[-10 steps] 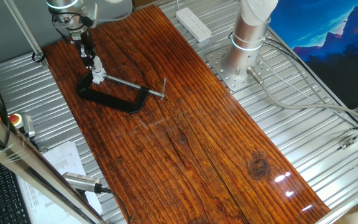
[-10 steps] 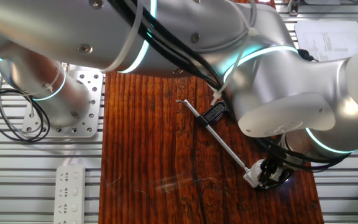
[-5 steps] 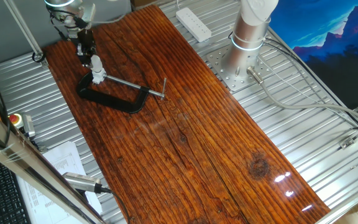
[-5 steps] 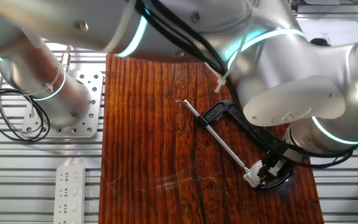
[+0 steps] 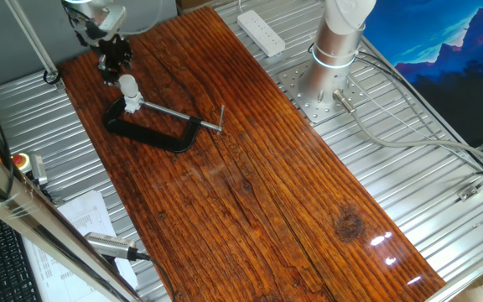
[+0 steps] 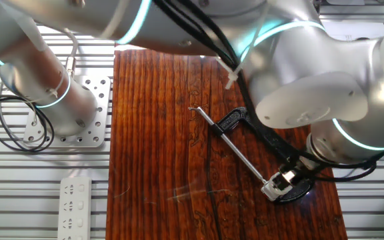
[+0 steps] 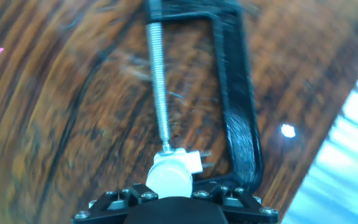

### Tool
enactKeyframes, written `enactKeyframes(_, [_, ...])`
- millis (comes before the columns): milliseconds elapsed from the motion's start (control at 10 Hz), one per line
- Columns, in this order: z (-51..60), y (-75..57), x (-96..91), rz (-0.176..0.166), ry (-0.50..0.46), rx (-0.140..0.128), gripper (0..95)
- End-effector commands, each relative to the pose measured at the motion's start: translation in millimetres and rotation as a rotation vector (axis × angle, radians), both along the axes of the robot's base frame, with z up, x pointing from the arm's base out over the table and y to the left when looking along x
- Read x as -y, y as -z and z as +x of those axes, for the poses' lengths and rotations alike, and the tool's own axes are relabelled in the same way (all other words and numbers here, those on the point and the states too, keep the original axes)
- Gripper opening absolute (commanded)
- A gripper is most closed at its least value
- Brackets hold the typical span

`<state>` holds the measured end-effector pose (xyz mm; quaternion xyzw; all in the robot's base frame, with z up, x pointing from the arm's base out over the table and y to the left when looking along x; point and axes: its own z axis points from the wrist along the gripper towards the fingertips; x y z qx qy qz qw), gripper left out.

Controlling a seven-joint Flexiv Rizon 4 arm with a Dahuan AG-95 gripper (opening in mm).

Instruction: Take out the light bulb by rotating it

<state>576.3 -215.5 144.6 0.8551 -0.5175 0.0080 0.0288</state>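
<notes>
Here your gripper (image 5: 114, 60) hangs just above the light bulb (image 5: 128, 85), at the far corner of the wooden board (image 5: 250, 184).
The bulb stands upright at the end of the black clamp (image 5: 152, 132), where its steel screw (image 7: 158, 81) ends. You cannot tell how wide the fingers stand. Around the dark-grained, glossy board lies ribbed metal decking (image 5: 409, 193), with a white power strip (image 5: 261, 30) behind, a blue mountain picture (image 5: 443, 38) at the side, and the arm's base (image 5: 329, 80) bolted beside the board.

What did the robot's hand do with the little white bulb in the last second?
The gripper moved up and away from the light bulb. Earlier its fingers were down around the bulb; now there is a gap above it, so it seems to have let go. The bulb is still standing at the black C-clamp, which has not moved.
</notes>
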Motion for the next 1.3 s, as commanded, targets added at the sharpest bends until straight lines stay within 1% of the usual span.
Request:
enactKeyframes(100, [0.9, -4.1, 1.5, -0.005, 0.573, 0.070, 57.0])
enactKeyframes(400, [0.9, -3.4, 2.0, -0.012, 0.788, 0.078, 57.0])
enactKeyframes(500, [0.8, -1.2, 2.1, -0.020, 0.881, 0.087, 57.0])
enactKeyframes(700, [0.7, 5.9, 2.5, -0.001, 1.039, 0.088, 57.0])
enactKeyframes(900, [0.5, 9.2, 2.5, 0.012, 1.145, 0.082, 57.0])
enactKeyframes(1000, [0.5, 9.2, 2.5, 0.012, 1.222, 0.073, 57.0])
enactKeyframes(1100, [0.4, 9.6, 2.5, 0.007, 1.278, 0.066, 57.0])
enactKeyframes(1200, [0.0, 10.4, 2.6, 0.011, 1.365, 0.057, 38.0])
enactKeyframes(1300, [-0.4, 10.5, 2.6, 0.018, 1.450, 0.053, 38.0])
